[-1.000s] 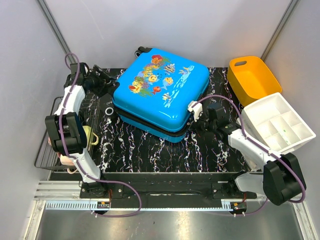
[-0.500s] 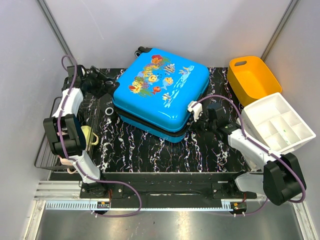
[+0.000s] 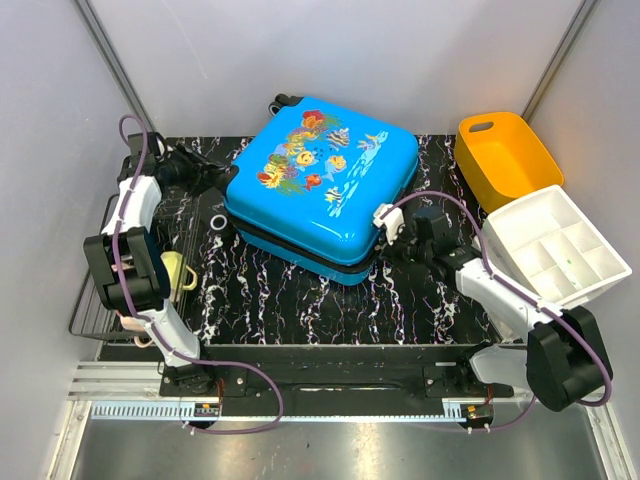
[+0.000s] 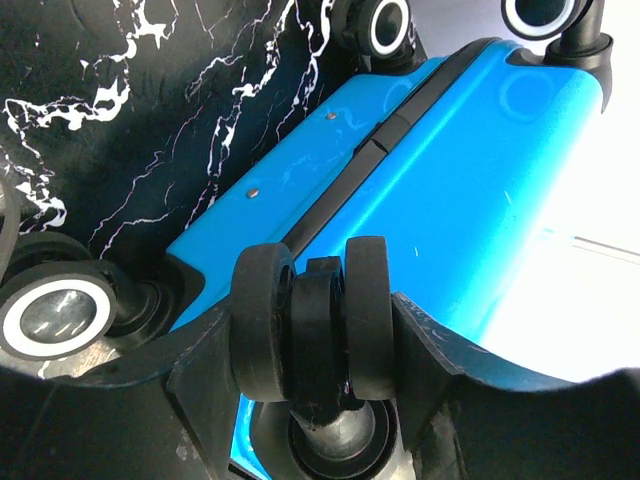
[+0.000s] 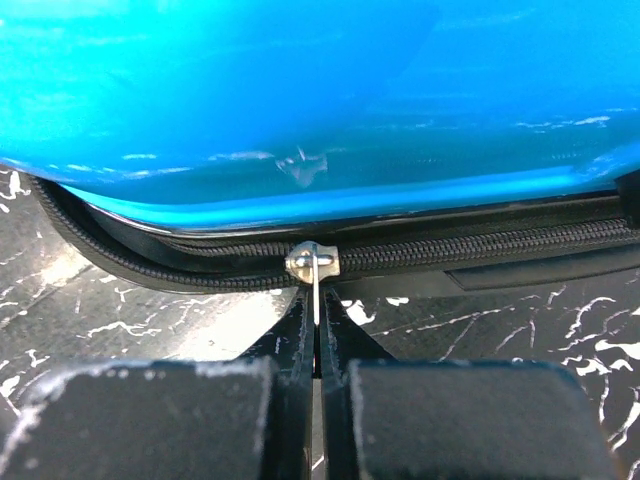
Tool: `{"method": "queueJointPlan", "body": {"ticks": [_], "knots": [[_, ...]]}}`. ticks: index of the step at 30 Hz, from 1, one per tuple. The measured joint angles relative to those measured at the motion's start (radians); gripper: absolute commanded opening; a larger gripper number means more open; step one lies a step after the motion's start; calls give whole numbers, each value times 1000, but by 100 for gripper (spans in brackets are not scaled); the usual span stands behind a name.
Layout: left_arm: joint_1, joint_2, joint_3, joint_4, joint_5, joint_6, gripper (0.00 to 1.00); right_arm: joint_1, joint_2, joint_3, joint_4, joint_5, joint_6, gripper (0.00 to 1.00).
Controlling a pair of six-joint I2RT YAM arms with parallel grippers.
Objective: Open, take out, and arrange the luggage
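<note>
pinching the zip pull (image 5: pixel 312 262), the right gripper (image 5: pixel 318 340) should drag level; the left gripper (image 4: pixel 318 335) seemingly clamps the luggage's (image 3: pixel 320 180) wheel (image 4: pixel 266 320).

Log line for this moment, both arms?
left fingers: gripping wheel | right fingers: pinching zipper pull | luggage: lid down

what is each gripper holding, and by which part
The right gripper pinches the zip pull of the luggage. The left gripper appears clamped on one wheel.
</note>
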Motion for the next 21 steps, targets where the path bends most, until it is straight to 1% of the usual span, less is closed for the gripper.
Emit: {"method": "queueJointPlan", "body": {"ticks": [2,5,9,12,16,21], "knots": [[5,8,24,-39,14,27,0,-21,0,0,-7,-8,-25,0],[8,31,76,-116,24,75,0,-100,19,14,-13,-36,-63,0],[10,78,165,-232,40,141,0,-214,112,76,4,-100,-127,0],[10,125,251,-315,53,193,0,-275,198,134,32,-129,-166,0],[14,191,365,-399,62,263,0,-327,308,220,77,-153,-197,0],[16,254,478,-481,69,333,0,-347,339,247,90,-211,-203,0]]}}
